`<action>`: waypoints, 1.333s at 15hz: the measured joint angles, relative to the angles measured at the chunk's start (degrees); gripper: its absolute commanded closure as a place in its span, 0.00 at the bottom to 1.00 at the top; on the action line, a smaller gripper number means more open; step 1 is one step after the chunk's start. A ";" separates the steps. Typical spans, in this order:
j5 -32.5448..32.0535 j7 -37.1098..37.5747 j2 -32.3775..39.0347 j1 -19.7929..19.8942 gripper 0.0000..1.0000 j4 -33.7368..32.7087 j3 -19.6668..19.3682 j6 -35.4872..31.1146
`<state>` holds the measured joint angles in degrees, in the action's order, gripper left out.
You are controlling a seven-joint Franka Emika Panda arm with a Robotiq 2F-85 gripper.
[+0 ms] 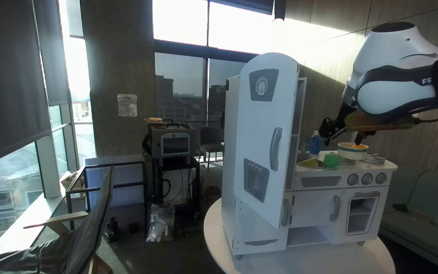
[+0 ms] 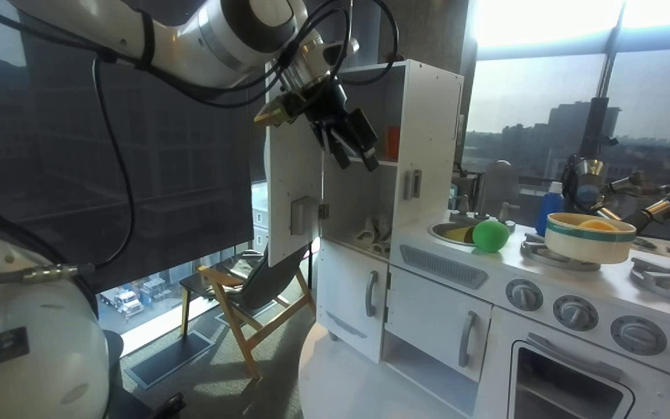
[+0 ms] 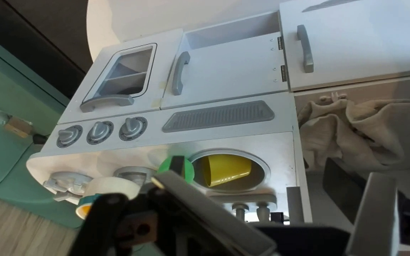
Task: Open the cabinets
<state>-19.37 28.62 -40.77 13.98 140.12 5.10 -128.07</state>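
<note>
The white toy kitchen has a tall cabinet whose upper door stands wide open in both exterior views (image 1: 257, 140) (image 2: 287, 192). Below it, a lower door (image 2: 346, 291) with a grey handle is shut. The middle cabinet door (image 3: 222, 73), with its grey handle (image 3: 180, 73), is shut. The oven door (image 3: 162, 67) with a window is also shut. My gripper is open and empty; in an exterior view (image 2: 358, 160) it appears in front of the tall cabinet's upper opening. In the wrist view (image 3: 256, 167) its fingers are wide apart, with the sink and tall cabinet beyond.
A pot (image 2: 588, 247), green ball (image 2: 491, 237) and blue bottle (image 2: 551, 208) stand on the counter. A yellow cup (image 3: 231, 167) lies in the sink. A beige cloth (image 3: 351, 131) and red cup (image 2: 393, 143) are inside the tall cabinet. The kitchen stands on a round table (image 2: 335, 378).
</note>
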 measured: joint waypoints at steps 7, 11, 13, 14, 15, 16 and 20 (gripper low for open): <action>3.00 0.01 6.77 -4.55 0.00 -1.63 5.21 -1.47; 3.89 -0.05 11.07 -6.41 0.00 -0.65 5.40 -2.67; 4.34 -0.14 13.78 -7.05 0.00 0.88 5.29 -5.57; 4.43 -0.36 15.11 -7.28 0.00 1.91 5.08 -7.86; 4.63 -0.71 16.39 -7.46 0.00 3.10 4.72 -10.54; 4.75 -1.16 17.53 -7.54 0.00 4.43 4.29 -13.27; 5.01 -3.54 21.40 -7.55 0.00 10.23 1.97 -24.68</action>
<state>-14.36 25.08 -19.36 6.44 150.35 7.07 -152.75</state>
